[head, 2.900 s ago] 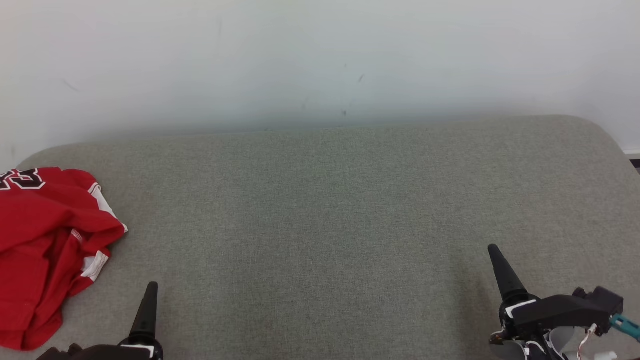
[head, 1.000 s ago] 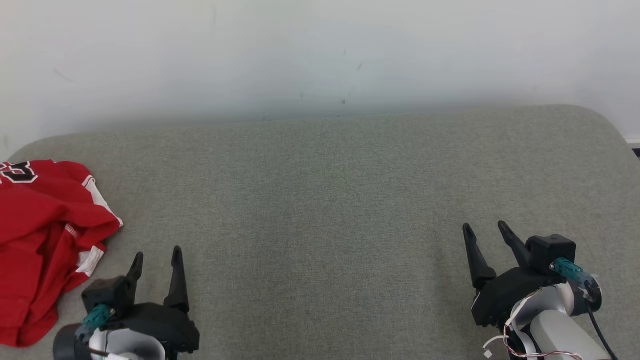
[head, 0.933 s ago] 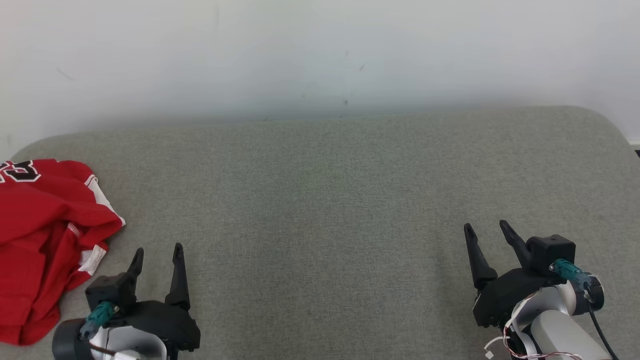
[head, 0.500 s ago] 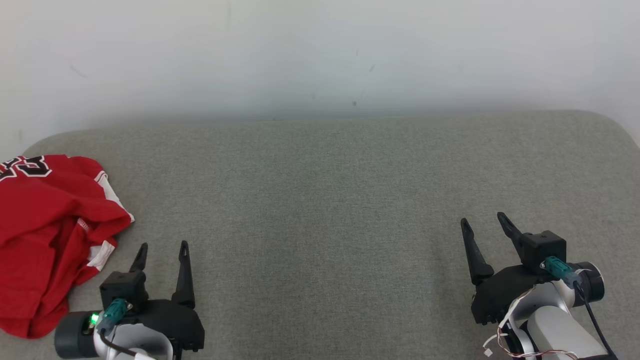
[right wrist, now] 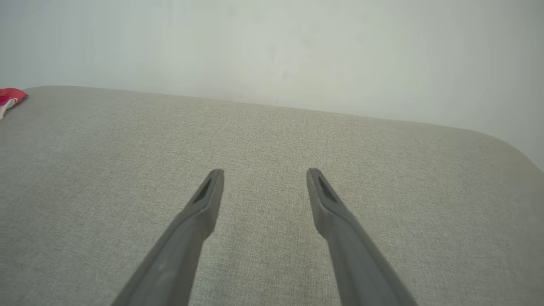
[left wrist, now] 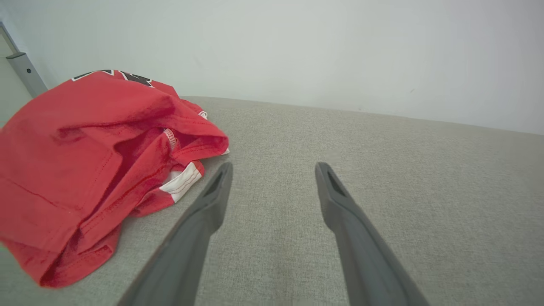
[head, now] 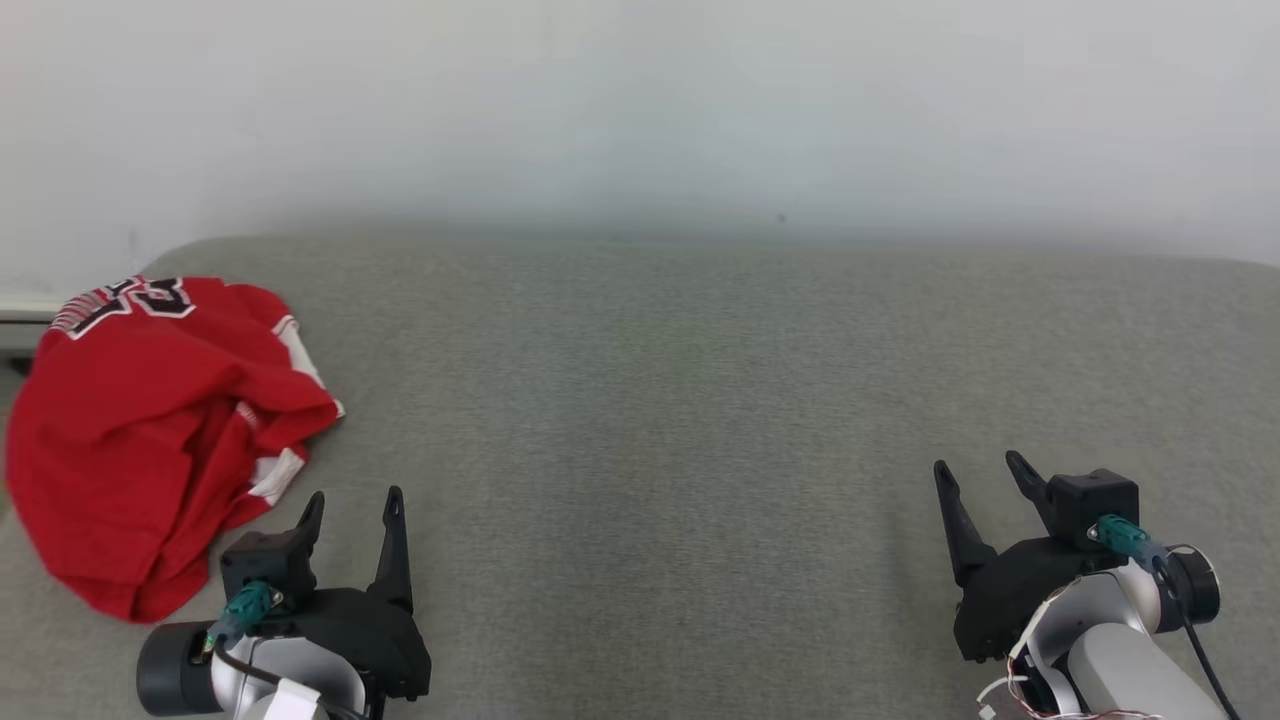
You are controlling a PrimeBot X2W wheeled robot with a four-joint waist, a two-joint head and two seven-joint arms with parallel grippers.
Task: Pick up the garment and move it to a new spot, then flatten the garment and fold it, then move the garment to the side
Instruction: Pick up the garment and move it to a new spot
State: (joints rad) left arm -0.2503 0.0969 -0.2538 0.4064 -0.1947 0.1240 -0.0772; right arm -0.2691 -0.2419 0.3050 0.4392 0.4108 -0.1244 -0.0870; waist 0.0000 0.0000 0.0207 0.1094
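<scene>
**Red jersey heaped at the left end, left arm nearest**

Red cloth with white trim, the garment (head: 160,440) lies crumpled in a heap at the far left end of the grey cushion (head: 650,420), its black lettering on the side toward the wall (head: 640,100). The heap's long axis runs roughly from one o'clock to seven o'clock in the head view.

From the left gripper (head: 356,495) the garment sits at about ten o'clock, just beside it. In the left wrist view a white-trimmed hem comes near the left fingertip without touching. That gripper's fingers stand apart and hold nothing. The right gripper (head: 976,462), likewise spread and empty, is well apart, with the garment far off at its nine o'clock, so I judge the pick to fall to the left arm.

The cushion's rounded edge lies close at the garment's nine o'clock and the wall at twelve. Bare grey fabric spreads wide toward three o'clock, which offers the room for a new spot.
</scene>
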